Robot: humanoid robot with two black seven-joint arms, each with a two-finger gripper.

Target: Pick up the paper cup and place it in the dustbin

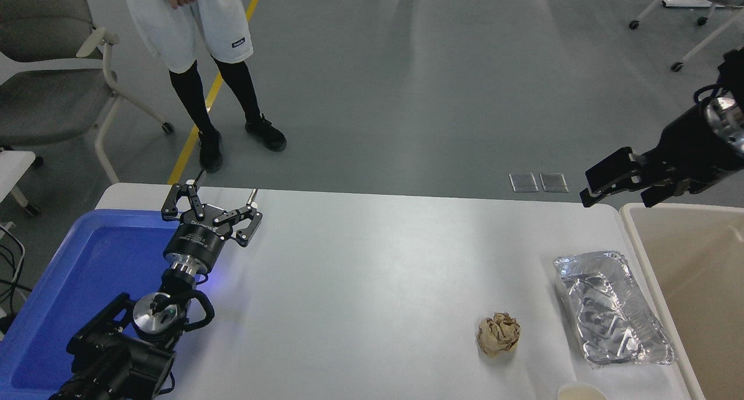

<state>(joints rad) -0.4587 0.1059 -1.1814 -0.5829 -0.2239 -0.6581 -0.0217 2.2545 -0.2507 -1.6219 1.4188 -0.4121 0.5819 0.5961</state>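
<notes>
The paper cup (581, 392) stands at the table's front edge on the right, only its off-white rim showing above the picture's bottom edge. The beige dustbin (638, 254) stands at the table's right end, its inside empty as far as it shows. My right gripper (623, 189) hangs in the air over the table's far right corner, just left of the dustbin's far rim, open and holding nothing. It is far behind the cup. My left gripper (210, 209) is parked open at the lower left, over the edge of the blue tub.
A crumpled tan paper ball (499, 334) lies left of the cup. A shiny foil tray (610, 307) lies between the ball and the dustbin. A blue plastic tub (87, 272) sits at the left. A person (192, 28) stands beyond the far left side, beside a chair (52, 68).
</notes>
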